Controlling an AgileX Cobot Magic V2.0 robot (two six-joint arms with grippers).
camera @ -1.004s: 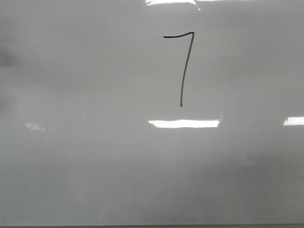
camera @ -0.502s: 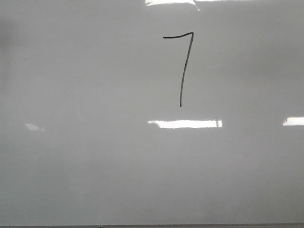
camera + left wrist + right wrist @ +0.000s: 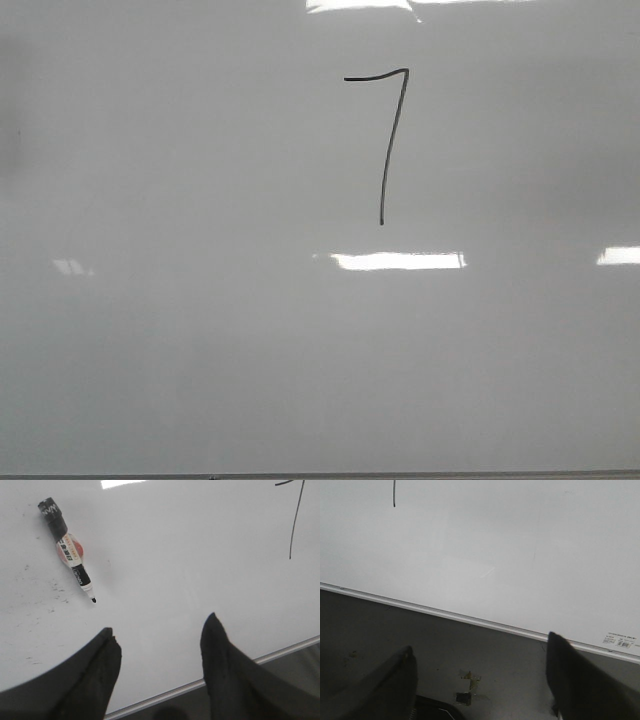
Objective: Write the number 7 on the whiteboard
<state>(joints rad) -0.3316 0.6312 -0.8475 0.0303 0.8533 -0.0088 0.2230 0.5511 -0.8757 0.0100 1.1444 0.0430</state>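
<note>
In the front view the whiteboard (image 3: pixel 200 350) fills nearly the whole picture, glossy and pale grey, with a thin dark edge along the bottom. The number 7 (image 3: pixel 385 140) is drawn on it in thin black line, above the middle and a little to the right: a short wavy bar on top and a long, slightly curved stroke running down from the bar's right end. Bright strips of reflected light (image 3: pixel 398 261) lie just below the stroke's foot, and others sit at the top edge and far right. Neither claw shows in this view. In the left wrist view the left claw (image 3: pixel 159 642) hangs over the board with its two dark fingers (image 3: pixel 102 672) spread wide apart, holding nothing and touching nothing. A marker (image 3: pixel 67 547) with a black cap end, a white label and its tip bare lies flat on the board, well apart from the fingers, with faint dark specks beside it. Part of the 7 appears at the far corner of this view, and the board's metal edge (image 3: pixel 200 685) runs between the fingers. In the right wrist view the right claw (image 3: pixel 480 652) is also spread wide and empty, hanging over a dark desk (image 3: pixel 395 625) just outside the board's edge; only the foot of the 7's downstroke shows, and a small sticker (image 3: pixel 620 641) sits near the board's rim.
</note>
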